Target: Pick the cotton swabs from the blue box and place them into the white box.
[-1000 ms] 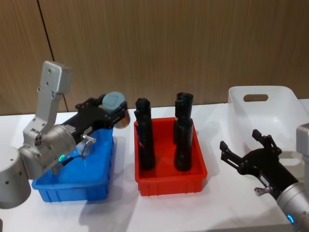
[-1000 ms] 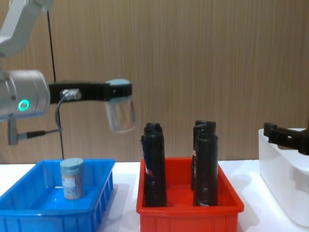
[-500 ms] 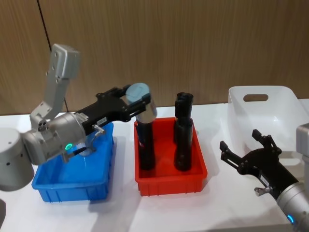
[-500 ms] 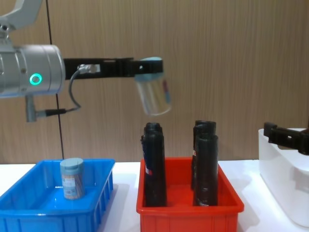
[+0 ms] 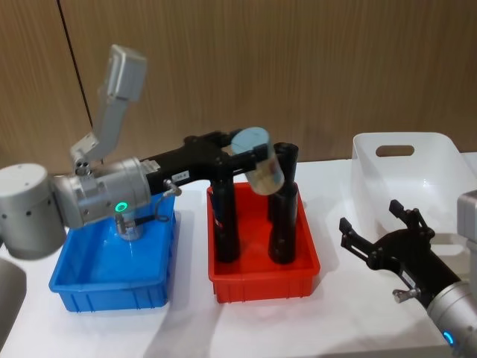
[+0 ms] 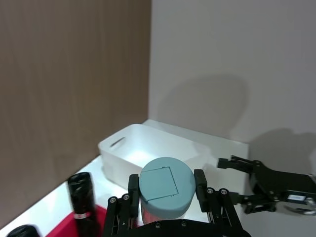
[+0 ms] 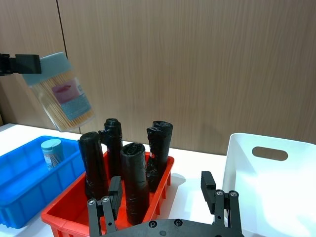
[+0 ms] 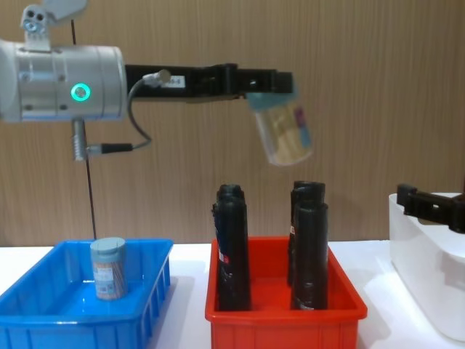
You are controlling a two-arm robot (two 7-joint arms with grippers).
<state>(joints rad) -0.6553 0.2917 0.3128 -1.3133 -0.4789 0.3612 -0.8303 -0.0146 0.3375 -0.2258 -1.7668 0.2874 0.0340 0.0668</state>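
Observation:
My left gripper (image 5: 250,145) is shut on a tub of cotton swabs (image 5: 262,162), gripping its pale blue lid (image 6: 166,185). The clear tub (image 8: 283,132) hangs tilted in the air above the red bin, right of the blue box (image 5: 112,277). A second tub of cotton swabs (image 8: 109,267) stands upright inside the blue box (image 8: 43,320). The white box (image 5: 440,160) stands at the far right. My right gripper (image 5: 373,221) is open and holds nothing, low over the table in front of the white box (image 7: 266,182).
A red bin (image 5: 261,282) holding several tall black tubes (image 8: 232,247) sits between the blue box and the white box, directly under the carried tub. A wooden wall runs behind the table.
My left arm has carried the tub up and to the right, from over the blue box's far edge to above the red bin. The right arm has not moved.

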